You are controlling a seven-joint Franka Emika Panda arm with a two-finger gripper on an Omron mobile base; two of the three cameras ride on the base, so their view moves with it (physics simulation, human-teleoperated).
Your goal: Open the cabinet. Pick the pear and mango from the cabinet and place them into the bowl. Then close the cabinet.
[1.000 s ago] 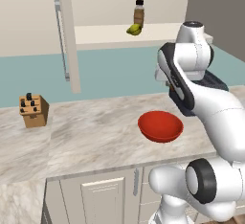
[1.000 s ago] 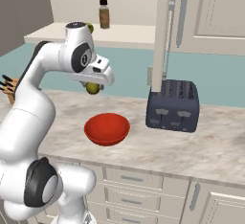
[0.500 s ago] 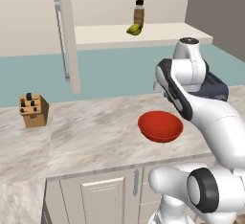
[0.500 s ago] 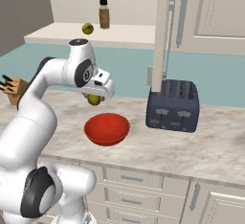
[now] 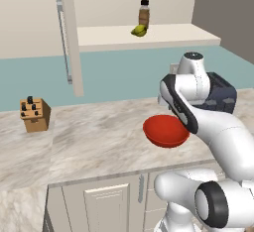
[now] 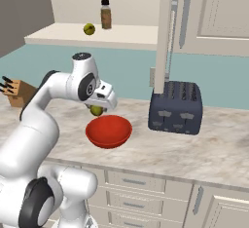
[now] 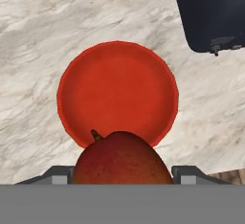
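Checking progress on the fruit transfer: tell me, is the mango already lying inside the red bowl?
No: in the hand view the mango sits between the gripper's fingers above the bowl, whose red inside holds nothing.

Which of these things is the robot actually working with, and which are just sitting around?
In the job: mango in the gripper, red bowl, pear, cabinet.
Just there: toaster, knife block, brown bottle.
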